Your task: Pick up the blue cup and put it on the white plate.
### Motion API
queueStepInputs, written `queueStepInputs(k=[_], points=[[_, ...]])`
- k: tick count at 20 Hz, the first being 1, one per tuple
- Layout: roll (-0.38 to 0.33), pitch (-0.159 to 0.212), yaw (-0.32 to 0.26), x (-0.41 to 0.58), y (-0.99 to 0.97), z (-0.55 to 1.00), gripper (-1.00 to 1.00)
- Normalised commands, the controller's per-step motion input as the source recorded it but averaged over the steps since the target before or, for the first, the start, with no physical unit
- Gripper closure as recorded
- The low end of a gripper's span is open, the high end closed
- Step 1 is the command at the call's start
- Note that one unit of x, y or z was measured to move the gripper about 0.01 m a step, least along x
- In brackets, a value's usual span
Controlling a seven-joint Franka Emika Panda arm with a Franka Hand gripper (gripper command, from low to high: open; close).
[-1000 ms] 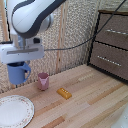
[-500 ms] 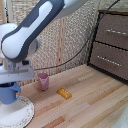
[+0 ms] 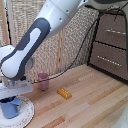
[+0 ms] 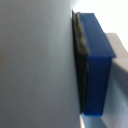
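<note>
The blue cup (image 3: 11,108) is low over the white plate (image 3: 25,118) at the exterior view's lower left, and appears to rest on it. My gripper (image 3: 11,99) comes down onto the cup's top from above and is shut on its rim. The cup's handle points toward the exterior view's right. Very close up in the wrist view, the dark pad of my blue gripper finger lies against the cup's grey-looking wall. A blurred pale surface fills the remainder of that view.
A pink cup (image 3: 43,81) stands on the wooden table behind the plate. A small yellow block (image 3: 64,93) lies to the exterior view's right of it. A dark drawer cabinet (image 3: 111,47) stands at the far right, with a woven screen behind.
The arm has swung toward the exterior view's left and come down, carrying the blue cup from mid-air beside the plate to low over the plate.
</note>
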Motion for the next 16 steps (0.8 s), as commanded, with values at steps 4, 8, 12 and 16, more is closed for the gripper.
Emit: queueStepInputs(k=[4, 8, 12, 16], points=[[-0.085, -0.087, 0.09, 0.134, 0.1, 0.16, -1.0], [-0.01, 0.0, 0.128, 0.005, -0.23, 0.69, -1.0], [-0.011, -0.089, 0.107, 0.006, -0.36, 0.81, -1.0], [-0.012, -0.162, 0.134, 0.201, -0.29, 0.68, -1.0]])
